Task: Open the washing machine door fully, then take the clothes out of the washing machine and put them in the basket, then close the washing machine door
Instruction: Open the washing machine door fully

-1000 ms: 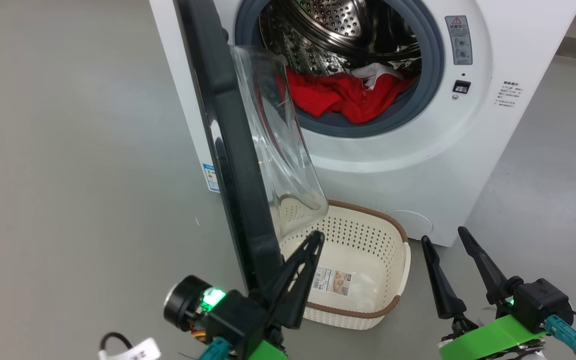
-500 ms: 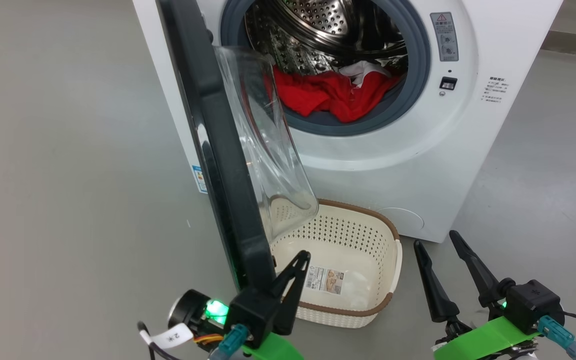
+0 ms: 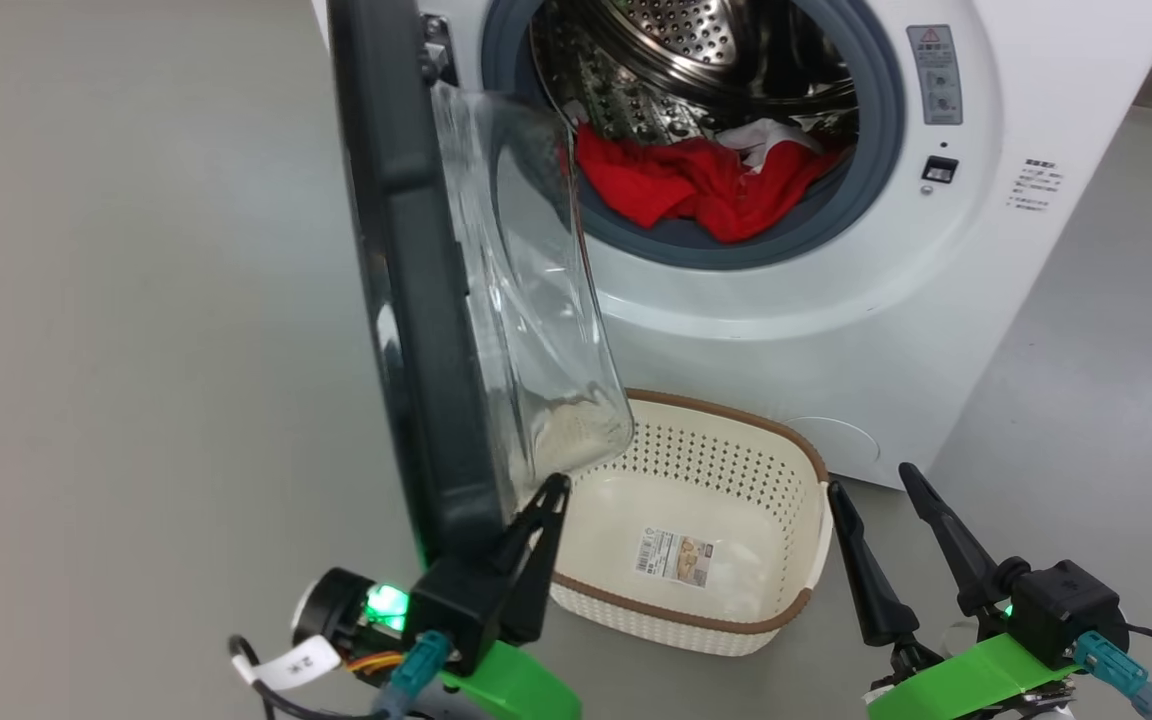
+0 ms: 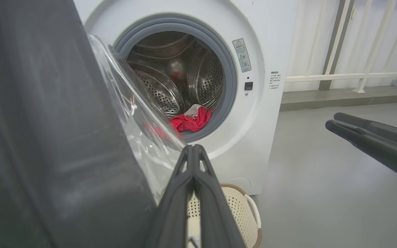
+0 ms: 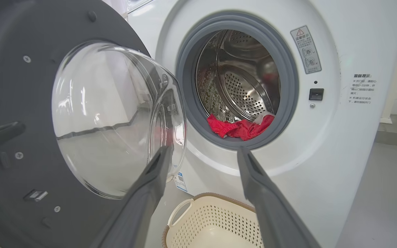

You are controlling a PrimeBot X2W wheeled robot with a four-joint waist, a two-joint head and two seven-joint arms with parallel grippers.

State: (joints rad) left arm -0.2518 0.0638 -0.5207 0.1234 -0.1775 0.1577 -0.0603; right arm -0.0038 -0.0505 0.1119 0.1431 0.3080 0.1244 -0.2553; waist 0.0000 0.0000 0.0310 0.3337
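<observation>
The white washing machine (image 3: 836,300) stands with its door (image 3: 406,300) swung out, black rim edge-on and glass bowl (image 3: 526,300) facing the drum. Red clothes (image 3: 706,185) with some white lie at the drum's front lip, and show too in the wrist views (image 4: 190,121) (image 5: 241,126). The cream basket (image 3: 696,460) sits on the floor below the opening, holding just a sticker. My left gripper (image 3: 554,487) is shut on nothing, its fingers lying along the inner side of the door's lower rim (image 4: 47,137). My right gripper (image 3: 870,478) is open to the right of the basket, aimed at the drum (image 5: 204,150).
Grey floor (image 3: 136,350) stretches to the left of the door and to the right of the machine. A white railing (image 4: 339,51) stands behind the machine on its right. The right arm's fingers (image 4: 374,137) reach into the left wrist view.
The door has swung a little wider to the left, with my shut left gripper moving left alongside its lower rim. The head view has shifted. The right gripper has hardly moved.
</observation>
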